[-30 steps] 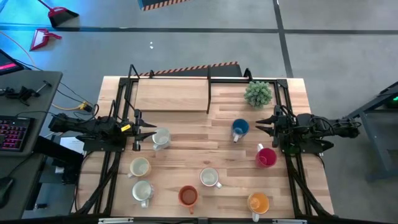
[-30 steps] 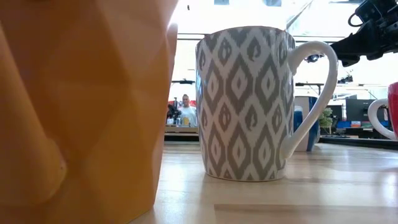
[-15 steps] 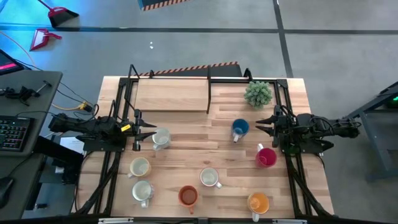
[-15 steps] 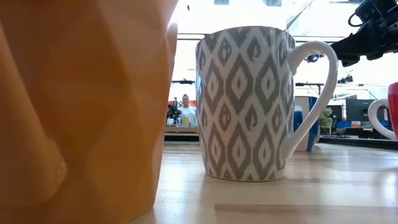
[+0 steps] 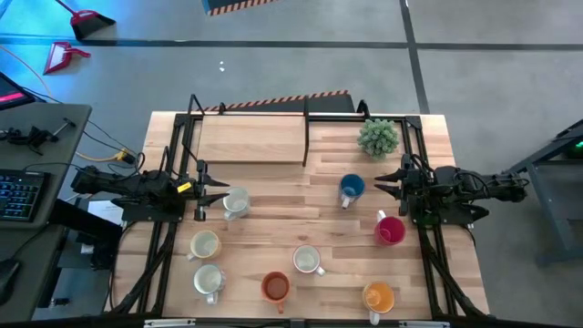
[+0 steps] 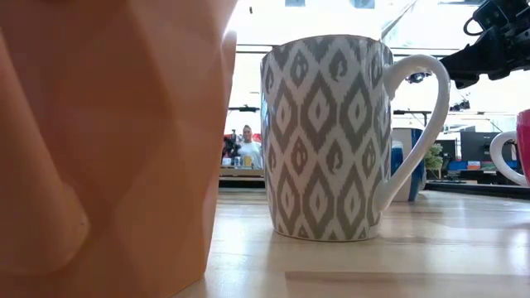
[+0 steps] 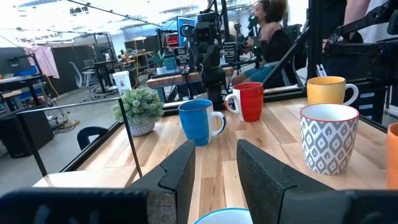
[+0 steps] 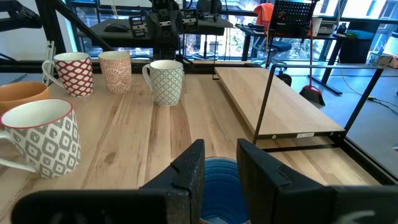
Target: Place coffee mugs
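1. My left gripper hangs over the left side of the table, fingers parted by a narrow gap, holding nothing. Its tips point at a white mug just in front of them; that mug's rim shows below my fingers in the left wrist view.
2. My right gripper is at the right side, fingers also a little apart and empty. The blue mug stands just ahead of its tips.
3. The red mug sits near the right arm, toward the front of the table.
4. Along the front edge: a yellow-orange mug at the right, a red-orange mug in the middle.
5. A grey-patterned white mug stands between those, slightly farther back; the low view shows it upright, handle to the right.
6. Two more pale mugs stand at the front left, one behind the other.
7. A small potted plant sits at the rear right, beside a raised wooden shelf.
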`<action>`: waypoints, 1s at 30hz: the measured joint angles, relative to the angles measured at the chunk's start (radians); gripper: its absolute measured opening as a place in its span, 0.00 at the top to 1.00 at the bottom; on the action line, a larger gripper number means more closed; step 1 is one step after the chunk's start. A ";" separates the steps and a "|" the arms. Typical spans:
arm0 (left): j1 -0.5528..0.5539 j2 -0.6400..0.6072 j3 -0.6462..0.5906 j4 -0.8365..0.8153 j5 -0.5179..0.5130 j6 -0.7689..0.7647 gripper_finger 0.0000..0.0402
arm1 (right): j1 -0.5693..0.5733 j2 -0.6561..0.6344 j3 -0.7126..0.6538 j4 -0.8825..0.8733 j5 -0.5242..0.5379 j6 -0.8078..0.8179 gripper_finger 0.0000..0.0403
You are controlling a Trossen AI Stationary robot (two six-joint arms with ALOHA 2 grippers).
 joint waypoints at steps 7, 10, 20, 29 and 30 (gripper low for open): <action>0.000 0.000 0.000 0.000 0.000 0.000 0.72 | 0.000 0.000 0.000 0.001 0.000 0.000 0.81; 0.000 0.000 0.000 0.000 0.000 0.000 0.72 | 0.000 0.000 0.000 0.041 -0.010 0.082 0.81; 0.000 0.000 0.000 0.000 0.000 0.000 0.72 | 0.000 0.000 0.000 0.098 0.011 0.362 0.81; 0.000 0.000 0.000 0.005 0.010 0.023 0.72 | 0.000 0.001 0.000 0.073 0.065 0.350 0.81; 0.000 0.000 0.000 0.006 0.011 -0.002 0.72 | 0.000 0.001 0.000 0.067 0.063 0.345 0.81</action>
